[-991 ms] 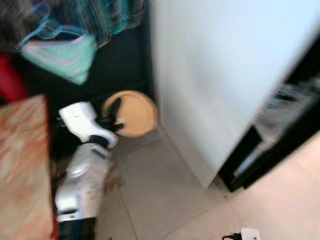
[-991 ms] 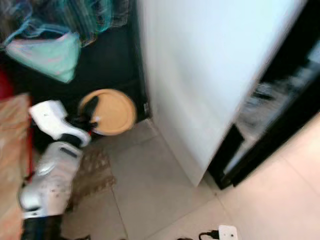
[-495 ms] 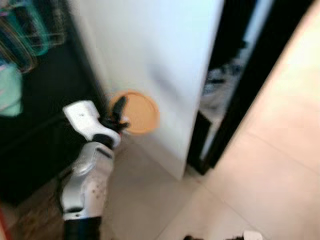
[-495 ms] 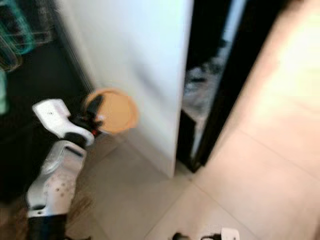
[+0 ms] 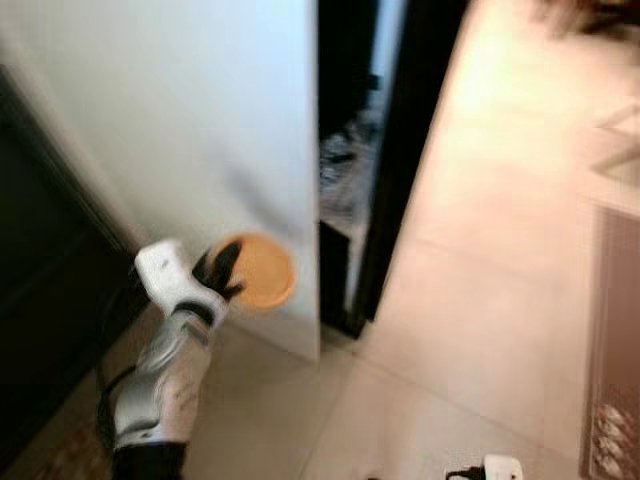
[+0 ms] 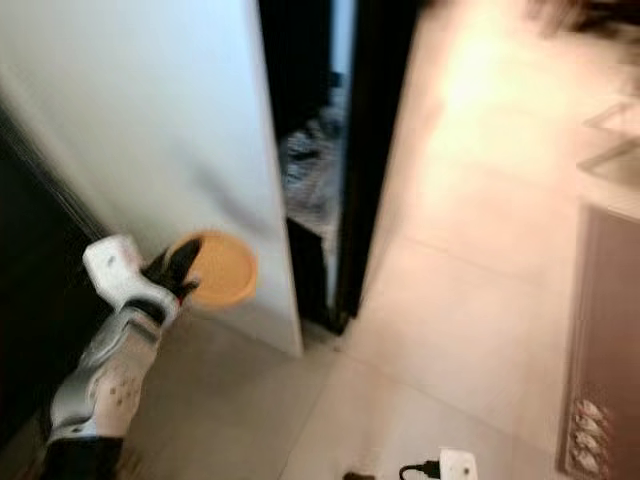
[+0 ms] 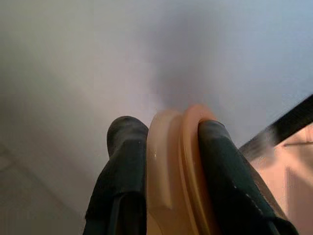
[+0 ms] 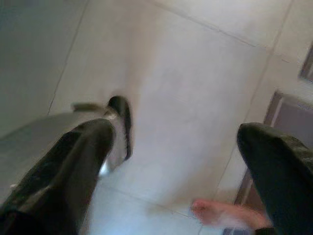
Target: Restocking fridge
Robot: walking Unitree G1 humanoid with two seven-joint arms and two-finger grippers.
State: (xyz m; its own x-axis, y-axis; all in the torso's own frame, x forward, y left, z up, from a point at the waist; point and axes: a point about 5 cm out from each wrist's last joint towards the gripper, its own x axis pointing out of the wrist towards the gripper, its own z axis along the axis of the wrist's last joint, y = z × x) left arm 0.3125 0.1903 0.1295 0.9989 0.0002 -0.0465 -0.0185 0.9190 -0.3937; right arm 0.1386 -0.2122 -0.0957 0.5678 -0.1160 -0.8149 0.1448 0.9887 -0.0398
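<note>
Two black fingers of the left gripper pinch a round, flat orange lid, unlabelled; right gripper spread

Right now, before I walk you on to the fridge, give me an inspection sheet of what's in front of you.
Surface: pale tiled floor, blurred.
Job's things: round orange container, held on edge in front of the white fridge side.
Clutter: dark patterned mat on the right.
Grippers: left tool shut on the container, one finger on each face; right tool open, pointing at the floor.
Cables: white block with a black cord on the right arm.
Surroundings: fridge door ajar, dark gap with blurred contents; a bare foot on the floor.
</note>
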